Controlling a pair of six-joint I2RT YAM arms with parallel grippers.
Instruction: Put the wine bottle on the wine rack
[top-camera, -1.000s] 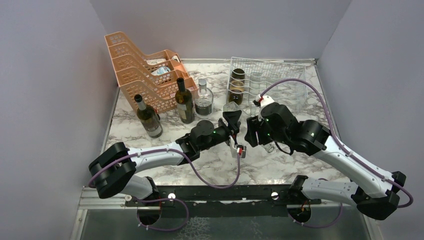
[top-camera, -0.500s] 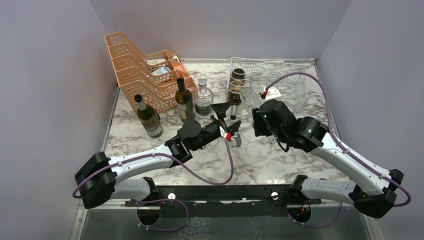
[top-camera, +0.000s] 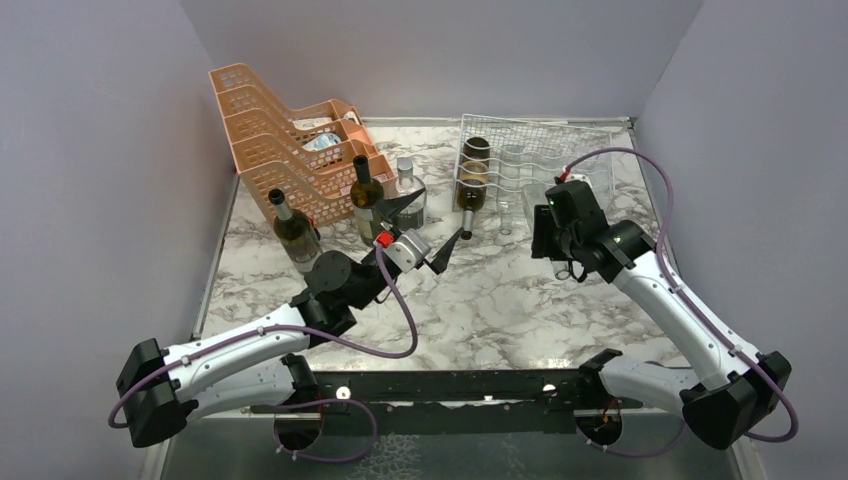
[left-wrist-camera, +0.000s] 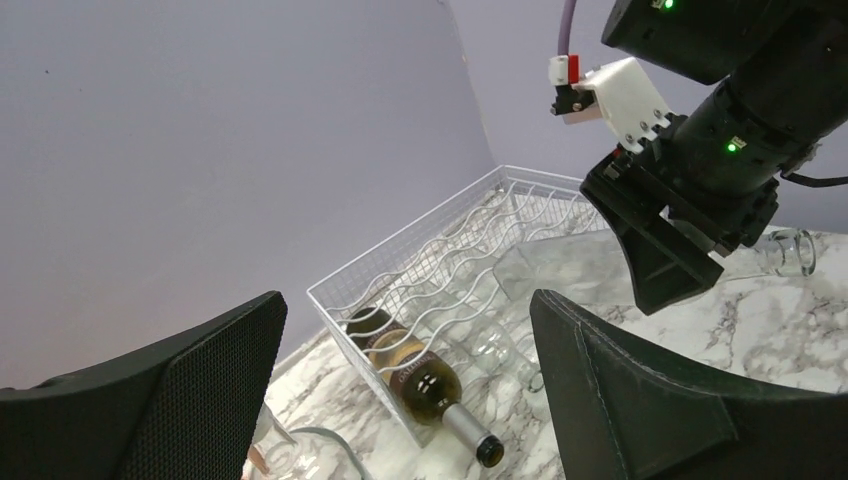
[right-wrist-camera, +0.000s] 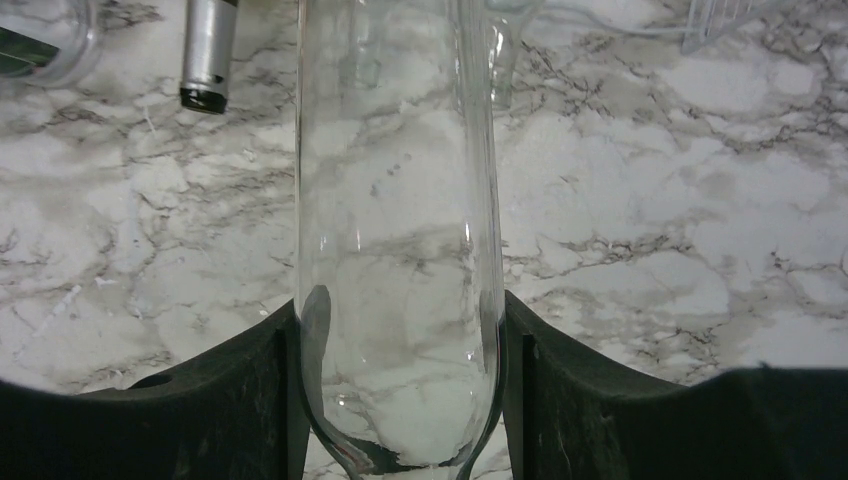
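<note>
My right gripper (right-wrist-camera: 400, 395) is shut on a clear, empty glass wine bottle (right-wrist-camera: 400, 200), one finger on each side of its body. The bottle lies roughly level well above the marble, in front of the wine rack (top-camera: 560, 150), a white wire frame with wavy cradles. Seen from the left wrist, the bottle's body (left-wrist-camera: 560, 265) reaches over the wine rack's (left-wrist-camera: 420, 250) front edge. A dark bottle (left-wrist-camera: 420, 375) lies in the rack's left cradle with its neck sticking out. My left gripper (top-camera: 425, 225) hangs wide open and empty, left of the rack.
Stacked orange perforated trays (top-camera: 280, 130) stand at the back left. In front of them stand two dark bottles (top-camera: 295, 235) (top-camera: 368, 200) and a squat clear bottle (top-camera: 405, 195), close behind my left gripper. Grey walls close in three sides.
My left gripper has opened wide and drawn back to the left, towards the standing bottles. My right gripper has carried the clear bottle to the right and back, closer to the rack.
</note>
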